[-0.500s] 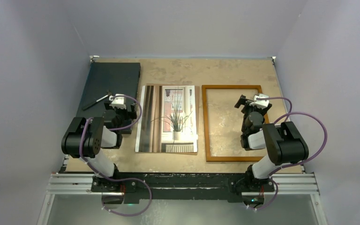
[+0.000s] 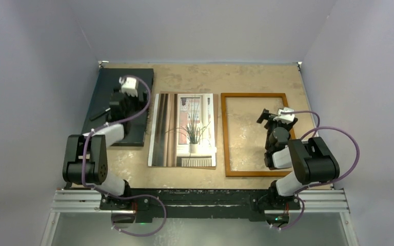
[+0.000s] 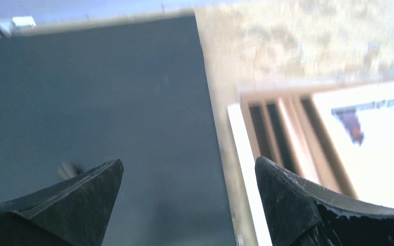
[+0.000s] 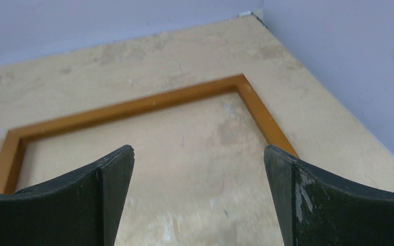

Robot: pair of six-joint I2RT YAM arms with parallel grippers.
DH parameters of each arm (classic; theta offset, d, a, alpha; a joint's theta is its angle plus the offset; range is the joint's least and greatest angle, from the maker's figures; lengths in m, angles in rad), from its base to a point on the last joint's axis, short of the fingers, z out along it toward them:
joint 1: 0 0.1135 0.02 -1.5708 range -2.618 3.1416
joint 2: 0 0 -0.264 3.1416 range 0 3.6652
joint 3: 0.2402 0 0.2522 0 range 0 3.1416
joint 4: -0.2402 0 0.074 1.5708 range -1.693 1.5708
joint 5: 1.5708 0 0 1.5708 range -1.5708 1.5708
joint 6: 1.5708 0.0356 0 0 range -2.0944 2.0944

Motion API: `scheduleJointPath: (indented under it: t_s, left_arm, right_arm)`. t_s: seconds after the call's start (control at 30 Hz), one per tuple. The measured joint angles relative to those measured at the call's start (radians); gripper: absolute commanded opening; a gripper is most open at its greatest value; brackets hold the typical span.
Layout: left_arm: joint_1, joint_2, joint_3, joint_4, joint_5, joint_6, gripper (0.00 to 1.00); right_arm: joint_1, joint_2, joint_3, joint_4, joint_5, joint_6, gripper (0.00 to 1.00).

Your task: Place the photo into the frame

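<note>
Hovering above the dark mat (image 2: 110,89), left gripper (image 3: 188,163) jaws apart, photo (image 2: 184,130) to its right; right gripper (image 4: 199,148) jaws apart above the frame (image 2: 224,136).

A robotics lab test cell is shown. The table (image 2: 246,77) is boxed in on the left, far and right sides by plain, pale grey-lilac walls (image 2: 200,31). No furnishing or decoration is seen on them. An aluminium extrusion rail (image 2: 77,201) is fixed along the near edge. Two black robot arms are bolted to it side by side, the left arm (image 2: 84,159) and the right arm (image 2: 313,164), each fed by looping purple cable (image 2: 357,146). The tabletop is a worn, mottled beige board. A few props are laid flat on it: a dark mat (image 2: 102,87) at the far left, a photo (image 2: 184,128) in the middle and a wooden frame (image 2: 224,133) to the right.
</note>
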Motion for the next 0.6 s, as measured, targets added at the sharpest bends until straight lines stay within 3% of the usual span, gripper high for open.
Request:
scheduleJointPath:
  t_s: [0.13,0.2,0.37,0.43,0.5,0.6]
  left_arm:
    - [0.000,-0.013,0.352,-0.392,-0.016,0.010,1.00]
    - [0.000,-0.026,0.464,-0.540,-0.022,0.020,1.00]
    - [0.001,-0.053,0.619,-0.827,-0.024,0.033,1.00]
    - [0.002,-0.047,0.677,-0.922,-0.020,0.032,1.00]
    - [0.004,-0.029,0.757,-1.017,-0.015,0.032,1.00]
    - [0.009,-0.006,0.835,-1.092,-0.012,0.031,1.00]
  right_arm:
    - [0.000,-0.079,-0.077,-0.040,0.037,0.017,0.99]
    - [-0.002,-0.191,-0.025,-0.193,0.103,0.077,0.99]
    - [-0.004,-0.441,0.194,-0.478,0.124,0.219,0.99]
    - [-0.011,-0.505,0.236,-0.568,0.119,0.351,0.99]
    - [-0.060,-0.547,0.256,-0.662,0.048,0.474,0.99]
    - [-0.113,-0.533,0.306,-0.801,-0.040,0.533,0.99]
